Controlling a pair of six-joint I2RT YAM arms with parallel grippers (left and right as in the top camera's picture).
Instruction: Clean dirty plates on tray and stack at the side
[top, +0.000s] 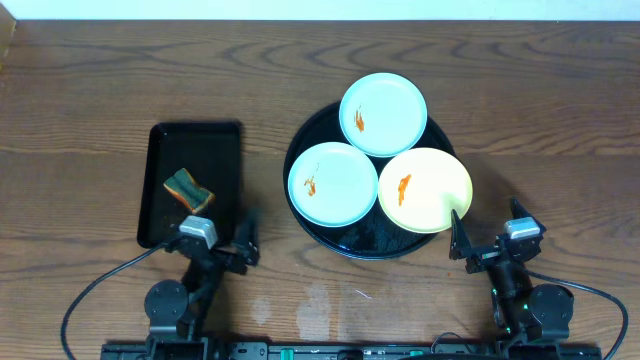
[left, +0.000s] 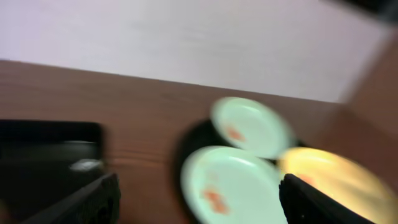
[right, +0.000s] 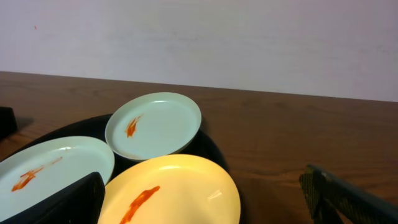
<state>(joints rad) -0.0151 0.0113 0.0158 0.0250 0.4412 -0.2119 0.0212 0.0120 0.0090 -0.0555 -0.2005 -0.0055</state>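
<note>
No text, label, brand, number or sign can be read on anything shown in the overhead or wrist views.

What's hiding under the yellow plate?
The big round black tray is under the yellow plate. You can see its shiny black floor and rim around the plate. The bit of tray right beneath the plate is covered, so anything there can't be seen.

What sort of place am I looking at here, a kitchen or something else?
Most likely a robotics lab bench, not a kitchen: two small robot arms sit at the edge of a wooden table, facing smeared plates on a round black tray, with a plain white wall behind.
</note>
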